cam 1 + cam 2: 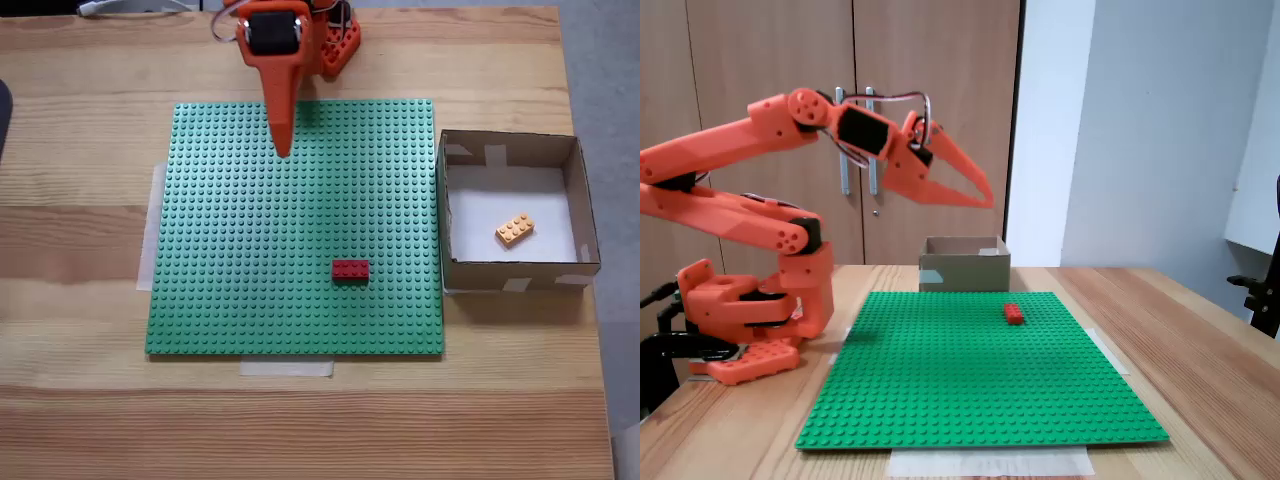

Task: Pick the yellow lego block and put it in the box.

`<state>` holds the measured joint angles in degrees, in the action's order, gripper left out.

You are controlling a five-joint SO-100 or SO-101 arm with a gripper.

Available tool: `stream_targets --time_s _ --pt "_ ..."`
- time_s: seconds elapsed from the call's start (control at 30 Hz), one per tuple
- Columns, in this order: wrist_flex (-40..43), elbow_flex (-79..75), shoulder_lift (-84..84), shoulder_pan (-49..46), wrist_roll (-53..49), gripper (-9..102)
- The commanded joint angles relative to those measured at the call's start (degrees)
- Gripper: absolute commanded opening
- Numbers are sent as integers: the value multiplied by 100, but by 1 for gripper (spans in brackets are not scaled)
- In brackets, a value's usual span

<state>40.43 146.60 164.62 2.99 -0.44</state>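
Note:
The yellow lego block lies tilted on the white floor of the brown cardboard box, which stands just right of the green baseplate. From the side, the box stands beyond the plate's far edge and its walls hide the block. My orange gripper hangs high over the plate's back part, far from the box, fingers together with nothing between them. In the side fixed view, the gripper points down and to the right, well above the plate.
A red brick sits on the baseplate, right of centre; the side fixed view shows the red brick too. The arm's base stands at the table's back edge. Wooden cupboard doors rise behind it. Tape strips hold the plate's edges.

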Motion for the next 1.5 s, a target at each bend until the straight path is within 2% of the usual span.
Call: stream_targets --time_s 0.0,0.77,1.47 --pt "-158 369 264 -70 -26 -1" --pt "-369 2830 1301 -211 -26 -1" --pt "-211 3551 1819 -202 -193 -1"
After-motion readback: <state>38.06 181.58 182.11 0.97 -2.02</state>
